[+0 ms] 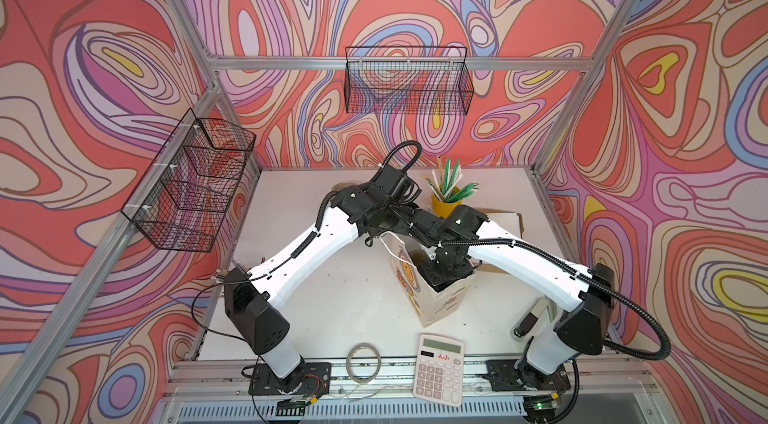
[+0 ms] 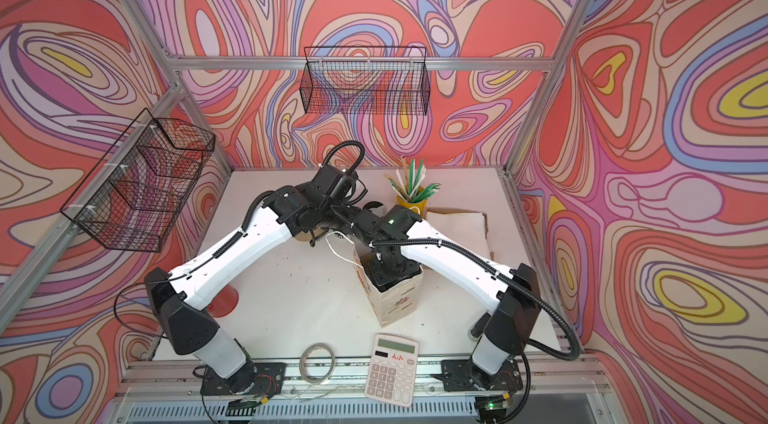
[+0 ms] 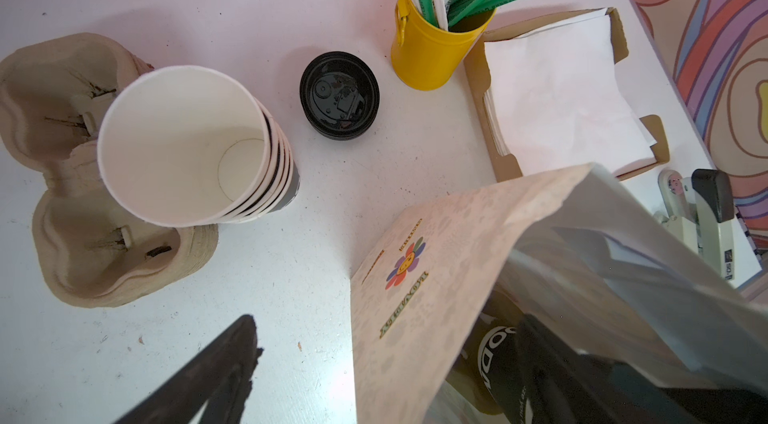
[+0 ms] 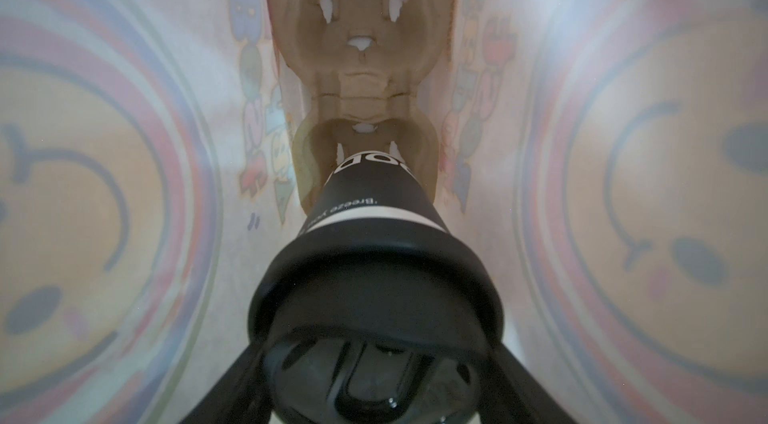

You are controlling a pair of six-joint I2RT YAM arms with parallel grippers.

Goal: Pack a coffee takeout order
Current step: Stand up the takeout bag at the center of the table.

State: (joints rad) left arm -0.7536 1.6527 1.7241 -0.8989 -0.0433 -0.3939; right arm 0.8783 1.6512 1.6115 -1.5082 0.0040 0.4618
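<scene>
Inside the bag [image 1: 444, 301], right fingers [image 4: 232, 376] pinch the lidded cup [image 4: 374, 210]; left fingers [image 3: 208, 372] seem spread.

Bright, even light in both top views. Inside the paper bag [image 4: 116, 201], light glows through blurry walls; the black cup [image 4: 365, 201] blurs at six o'clock.

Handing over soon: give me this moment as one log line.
right jaws: shut on cup, inside bag | cup: lidded, base in carrier pocket | carrier: at bag bottom | left jaws: open by bag rim
</scene>
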